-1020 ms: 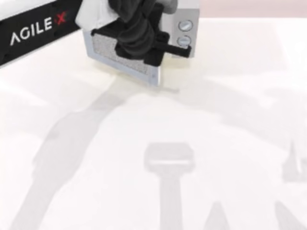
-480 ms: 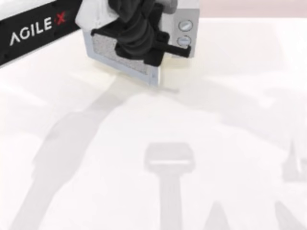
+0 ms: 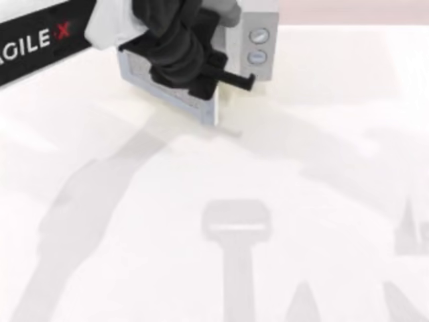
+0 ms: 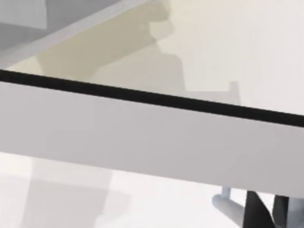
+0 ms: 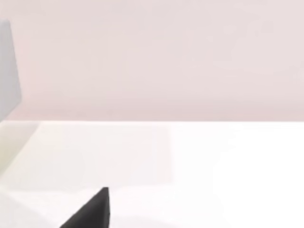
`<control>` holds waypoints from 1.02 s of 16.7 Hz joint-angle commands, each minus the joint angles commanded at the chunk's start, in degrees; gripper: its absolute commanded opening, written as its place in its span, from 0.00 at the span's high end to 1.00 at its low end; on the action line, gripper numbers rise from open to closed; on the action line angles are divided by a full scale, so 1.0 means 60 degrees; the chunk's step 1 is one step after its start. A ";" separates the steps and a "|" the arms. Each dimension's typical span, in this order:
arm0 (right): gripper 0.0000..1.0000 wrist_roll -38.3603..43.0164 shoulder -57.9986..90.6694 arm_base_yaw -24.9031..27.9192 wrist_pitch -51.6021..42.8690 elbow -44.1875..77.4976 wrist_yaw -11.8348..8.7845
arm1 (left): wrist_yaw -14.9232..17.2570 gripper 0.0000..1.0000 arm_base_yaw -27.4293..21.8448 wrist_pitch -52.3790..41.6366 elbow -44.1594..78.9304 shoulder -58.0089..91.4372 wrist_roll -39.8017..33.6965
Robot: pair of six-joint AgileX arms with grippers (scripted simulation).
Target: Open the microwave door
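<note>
Swung a little wider since a second ago, the microwave door (image 3: 175,90) at the counter's (image 3: 281,201) twelve o'clock follows the left hand (image 3: 231,79), grip unclear; mid-opening, it likely needs further pulling toward seven o'clock.

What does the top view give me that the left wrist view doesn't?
Top view only: the left gripper at the microwave door, the microwave with its two knobs, and how far the door stands swung out. Left wrist view only: a close look along the door's edge, its handle beside a finger. Both: door and table.
</note>
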 joint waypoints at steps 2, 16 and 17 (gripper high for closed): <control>0.00 0.0000 0.0000 0.0000 0.0000 0.0000 0.0000 | 0.0155 1.00 0.0080 0.0072 -0.0259 -0.0166 0.0279; 0.00 0.0000 0.0000 0.0000 0.0000 0.0000 0.0000 | 0.0168 1.00 0.0086 0.0077 -0.0281 -0.0178 0.0301; 0.00 0.0000 0.0000 0.0000 0.0000 0.0000 0.0000 | 0.0168 1.00 0.0086 0.0077 -0.0281 -0.0178 0.0301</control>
